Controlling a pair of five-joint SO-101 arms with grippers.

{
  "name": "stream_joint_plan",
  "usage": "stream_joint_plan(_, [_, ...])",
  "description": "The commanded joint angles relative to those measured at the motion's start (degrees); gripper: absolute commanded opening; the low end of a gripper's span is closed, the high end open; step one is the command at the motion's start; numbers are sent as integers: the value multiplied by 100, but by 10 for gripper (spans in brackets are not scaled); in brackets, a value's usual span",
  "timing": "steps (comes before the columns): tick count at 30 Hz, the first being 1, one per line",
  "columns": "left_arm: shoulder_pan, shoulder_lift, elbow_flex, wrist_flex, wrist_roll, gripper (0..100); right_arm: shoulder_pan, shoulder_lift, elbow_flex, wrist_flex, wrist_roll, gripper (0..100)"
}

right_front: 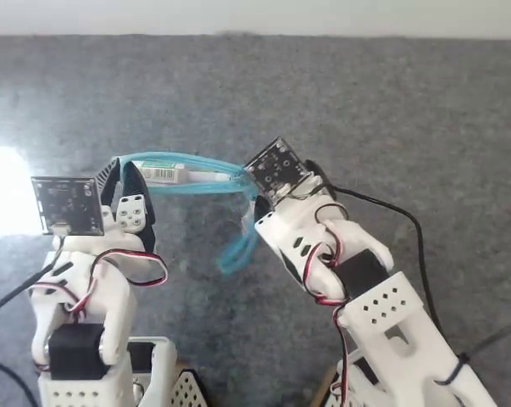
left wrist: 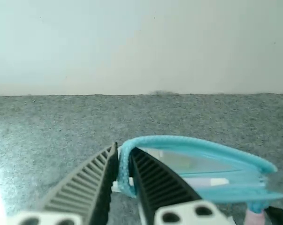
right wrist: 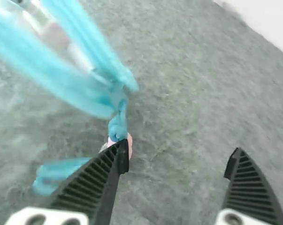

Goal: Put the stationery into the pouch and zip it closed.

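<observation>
Currently, the pouch (right_front: pixel 190 175) is being held up clear of the bench (right_front: pixel 408 102), with the left tool (left wrist: pixel 124 153) being pinched narrow on the blue band at one end and white stationery (left wrist: pixel 211 182) being carried inside. The right tool (right wrist: pixel 179 154) is being held wide and is gripping nothing, just beside the zip pull (right wrist: pixel 118 127) at the far end. The pouch is being judged light, soft and limp, with slick clear film that would slip or crumple, so the stitched blue band or the pull tab is being favoured as the place to take hold.
</observation>
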Motion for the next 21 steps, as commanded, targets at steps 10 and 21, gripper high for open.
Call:
stream_joint_plan(10, [-35, -35, -418, -35, 70, 11, -505, -92, 607, -945, -62, 329])
stream_joint_plan(21, [-35, -35, -418, -26, 70, 11, -470, 954, 677, -2132, -484, 329])
